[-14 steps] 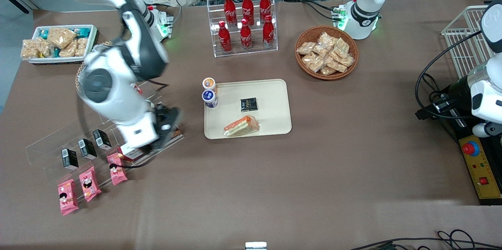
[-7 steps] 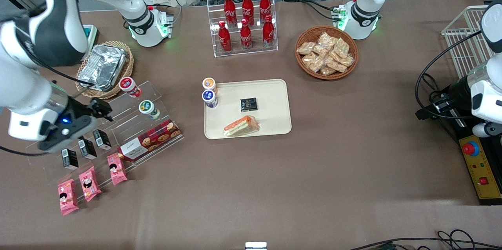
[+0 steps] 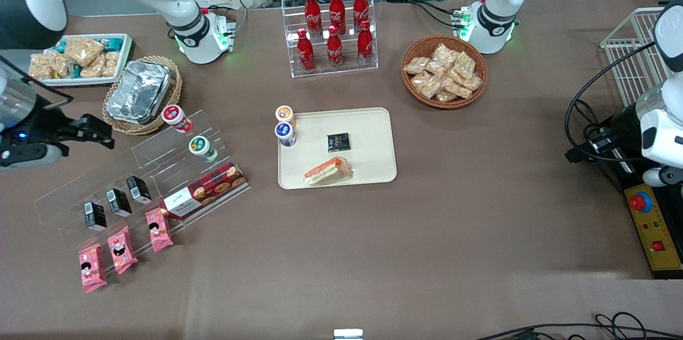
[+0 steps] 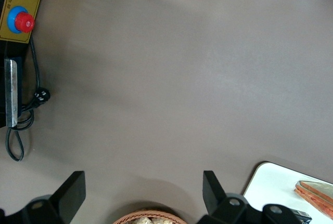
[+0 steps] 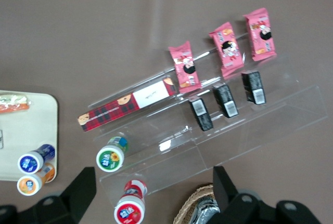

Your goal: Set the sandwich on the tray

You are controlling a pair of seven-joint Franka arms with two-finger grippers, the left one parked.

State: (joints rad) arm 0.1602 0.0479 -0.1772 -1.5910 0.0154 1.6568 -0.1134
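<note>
1 clear-wrapped triangular wedge sandwich [image 3: 328, 171], tan bread w/ orange + green filling, lies on 1 big flat cream-beige rect. tray [image 3: 373, 142], in the tray's corner nearest the front cam, toward the working arm's end. Also on tray: 1 small black square packet [image 3: 338, 142] and 2 small round cups, orange-lidded [image 3: 285, 114] + blue-lidded [image 3: 285, 132], at the tray's edge.

Other counts: 6 red cola bottles [image 3: 334, 28] in a clear acrylic rack; 3 pink snack packets [image 3: 121, 248]; 3 small black boxes [image 3: 117, 202]; 1 red plaid biscuit box [image 3: 204, 190]; 2 more cups, red-lidded [image 3: 176, 118] + green-lidded [image 3: 202, 148], on a clear stepped acrylic stand [image 3: 160, 161]; 1 foil container [image 3: 139, 91] in a wicker basket; 1 round wicker basket of tan cracker packets [image 3: 444, 71]; 1 small white tray of snacks [image 3: 80, 58].

Right arm's black two-finger gripper [image 3: 98, 134] hangs in the air at the working arm's end of the table, above the brown tabletop beside the acrylic stand, well apart from the tray. Fingers wide apart in the wrist view [image 5: 80, 190]; nothing between them, touching nothing.

Sandwich lies flat, long axis running diagonally across the tray corner; orange-filled end sits farther from the front cam and nearer the tray's middle, the other end nearer the front rim.
</note>
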